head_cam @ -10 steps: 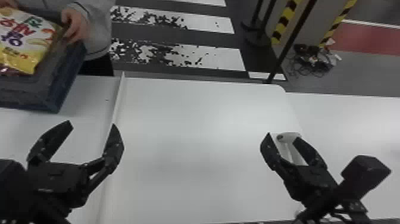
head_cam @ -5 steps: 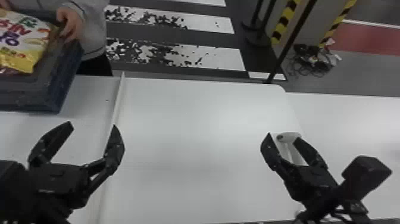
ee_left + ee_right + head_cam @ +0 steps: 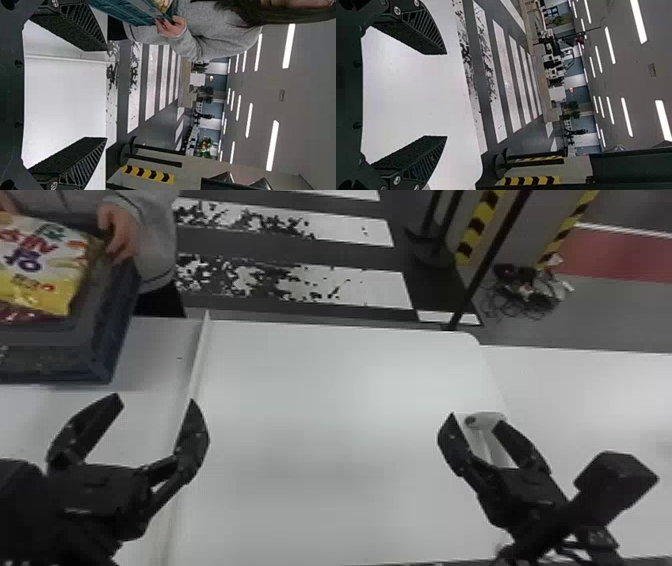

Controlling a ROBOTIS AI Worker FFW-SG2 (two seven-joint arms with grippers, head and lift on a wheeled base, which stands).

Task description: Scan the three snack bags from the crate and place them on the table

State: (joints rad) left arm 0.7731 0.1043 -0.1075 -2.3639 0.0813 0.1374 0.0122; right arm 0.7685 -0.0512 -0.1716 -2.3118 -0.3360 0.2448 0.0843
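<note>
Head view, with both wrist views: a yellow-and-white bag (image 3: 42, 272) lies face up on top in the dark crate (image 3: 117, 322), at the far left of the white counter (image 3: 320, 410); a dark red wrapper (image 3: 30, 314) shows along its near edge. A person in a grey sweater (image 3: 155, 240) stands behind the crate, one hand (image 3: 120, 235) on its rim beside the bag. Whether the crate rests fully on the counter cannot be told. The left end effector (image 3: 155, 400) is poised on the near side of the crate, well apart from it, its two black fingers spread wide; in the left wrist view the wide gap of this end effector (image 3: 106, 94) faces a raised strip (image 3: 67, 58) on the counter. The right end effector (image 3: 476, 419), over the right part of the counter, is likewise wide, a pale device (image 3: 492, 420) appearing between and behind its fingers. Beyond the counter, a black post (image 3: 482, 275) stands near tangled cables (image 3: 525, 292) on the floor (image 3: 615, 307).
</note>
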